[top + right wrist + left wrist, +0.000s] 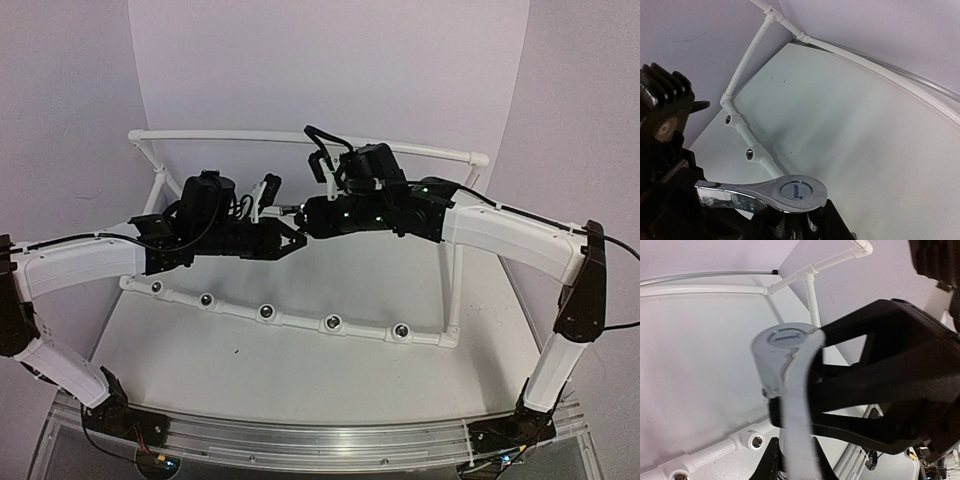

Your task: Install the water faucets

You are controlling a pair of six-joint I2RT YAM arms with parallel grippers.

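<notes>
One chrome water faucet is held in the air between my two grippers above the middle of the table. In the right wrist view its lever handle with a round blue-lettered cap [796, 190] points left. In the left wrist view it [790, 370] is pale and blurred. My left gripper [292, 240] [795, 465] has its fingers [769, 462] tight on both sides of the faucet body. My right gripper [308, 218] [805, 227] is shut on the body under the cap. In the top view the faucet is mostly hidden between the grippers.
The white pipe frame [300, 320] stands on the table, its front rail carrying several round silvery sockets [267, 312] [756, 441] [749, 153], all without faucets. Its back rail [230, 135] runs behind the arms. The right gripper [890, 380] fills the left wrist view's right side.
</notes>
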